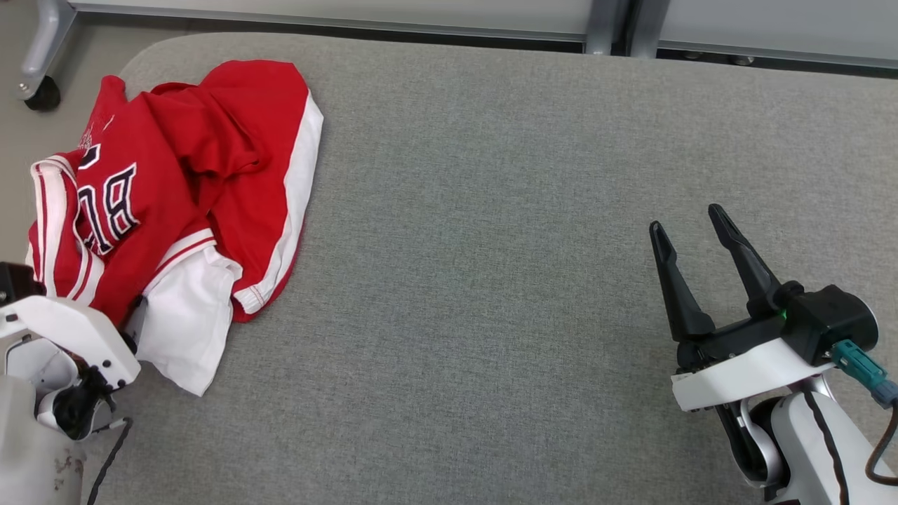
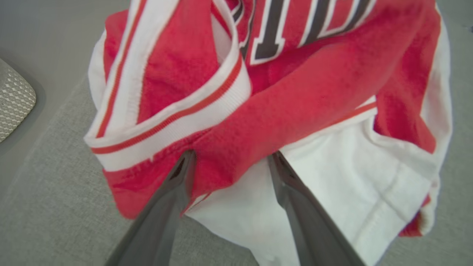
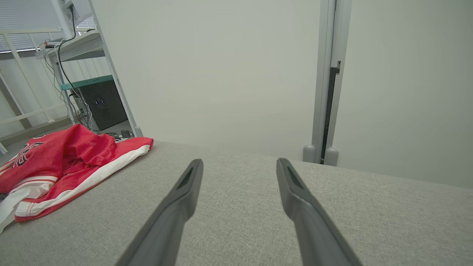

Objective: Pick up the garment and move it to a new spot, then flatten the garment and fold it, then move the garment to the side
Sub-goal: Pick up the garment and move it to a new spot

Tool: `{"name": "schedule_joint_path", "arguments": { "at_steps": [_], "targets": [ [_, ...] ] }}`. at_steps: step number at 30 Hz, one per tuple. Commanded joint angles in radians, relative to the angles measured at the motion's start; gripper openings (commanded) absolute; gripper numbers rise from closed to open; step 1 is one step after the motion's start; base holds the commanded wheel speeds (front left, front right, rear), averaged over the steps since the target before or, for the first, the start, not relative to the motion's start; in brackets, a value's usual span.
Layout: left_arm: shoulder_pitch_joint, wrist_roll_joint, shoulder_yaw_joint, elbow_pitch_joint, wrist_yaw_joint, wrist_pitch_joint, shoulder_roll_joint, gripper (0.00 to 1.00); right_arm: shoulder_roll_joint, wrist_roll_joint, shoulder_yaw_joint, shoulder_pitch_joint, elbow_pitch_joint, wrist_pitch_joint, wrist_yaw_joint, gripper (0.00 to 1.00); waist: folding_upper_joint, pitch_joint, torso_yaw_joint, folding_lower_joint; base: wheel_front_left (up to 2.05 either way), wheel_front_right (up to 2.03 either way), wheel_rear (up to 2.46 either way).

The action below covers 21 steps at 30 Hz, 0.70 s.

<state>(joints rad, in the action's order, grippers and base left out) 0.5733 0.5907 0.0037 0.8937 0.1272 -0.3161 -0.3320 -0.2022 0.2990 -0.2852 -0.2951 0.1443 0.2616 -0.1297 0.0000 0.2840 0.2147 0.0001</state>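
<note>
**One red garment bunched at the table's left, both grippers spread**

Head view first: one garment (image 1: 210, 161) lies crumpled at the left end of the grey padded table (image 1: 526, 245), close to its left edge. It is bright red with broad white side panels, white trim banded with thin red stripes, and big dark letters outlined in white. A white flap spills out at its near side. The left arm's white wrist (image 1: 70, 330) sits right at that near edge, its fingers on top of the cloth, mostly hidden by the wrist. Over on the right, well apart from the garment, the right gripper (image 1: 685, 217) hangs above bare table with its two dark fingers splayed and nothing between them. One black caster wheel (image 1: 42, 95) stands on the floor past the far left corner.

Left wrist view: the left gripper (image 2: 232, 154) has its two grey fingers (image 2: 166, 207) spread wide, tips meeting the cloth, with one thick red fold lying between them. It is not pinched. Striped trim loops to the left, white fabric spreads to the right, and the dark letters run along the top.

Right wrist view: two fingers spread wide over empty grey table. The single garment heaps at the left, red over a white band. Behind it stands one dark computer box (image 3: 103, 103), and one pale post (image 3: 327, 81) rises against the wall.
</note>
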Motion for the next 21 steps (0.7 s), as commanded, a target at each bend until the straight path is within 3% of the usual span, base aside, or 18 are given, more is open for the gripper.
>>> {"name": "schedule_joint_path", "arguments": {
  "at_steps": [1, 4, 5, 6, 8, 15, 21],
  "targets": [
    [-0.015, 0.012, -0.010, 0.021, 0.003, 0.004, -0.009, 1.00, -0.007, 0.001, 0.002, -0.008, -0.002, 0.005, -0.002, 1.00, 0.0000, 0.003, -0.005, -0.0001, 0.00, 0.00, 0.00],
    [-0.008, 0.027, -0.035, 0.044, 0.003, 0.018, -0.016, 1.00, -0.009, 0.001, 0.006, -0.008, -0.003, 0.005, -0.002, 1.00, 0.0000, 0.006, -0.006, -0.0001, 0.00, 0.00, 0.00],
    [-0.003, 0.032, -0.042, 0.051, 0.003, 0.025, -0.016, 0.93, -0.009, -0.001, 0.007, -0.009, -0.003, 0.005, -0.002, 1.00, 0.0000, 0.008, -0.004, -0.0001, 0.00, 0.00, 0.00],
    [0.002, 0.039, -0.051, 0.054, 0.003, 0.028, -0.014, 0.73, -0.010, -0.002, 0.008, -0.010, -0.002, 0.005, -0.002, 1.00, 0.0000, 0.010, -0.003, -0.0001, 0.00, 0.00, 0.00],
    [0.011, 0.051, -0.072, 0.053, 0.003, 0.043, -0.015, 0.02, -0.010, -0.004, 0.007, -0.013, 0.000, 0.005, -0.002, 1.00, 0.0000, 0.013, 0.001, -0.0001, 0.00, 0.00, 0.00],
    [0.024, 0.078, -0.144, 0.037, 0.003, 0.116, -0.045, 0.00, -0.003, -0.005, 0.004, -0.008, 0.012, 0.005, -0.002, 1.00, 0.0000, -0.004, 0.011, -0.0001, 0.00, 0.00, 0.00],
    [0.027, 0.073, -0.209, -0.007, 0.003, 0.166, -0.103, 0.00, 0.025, 0.006, 0.009, 0.017, 0.023, 0.005, -0.002, 1.00, 0.0000, -0.073, 0.009, -0.0001, 0.00, 0.00, 0.00]
  ]
}}
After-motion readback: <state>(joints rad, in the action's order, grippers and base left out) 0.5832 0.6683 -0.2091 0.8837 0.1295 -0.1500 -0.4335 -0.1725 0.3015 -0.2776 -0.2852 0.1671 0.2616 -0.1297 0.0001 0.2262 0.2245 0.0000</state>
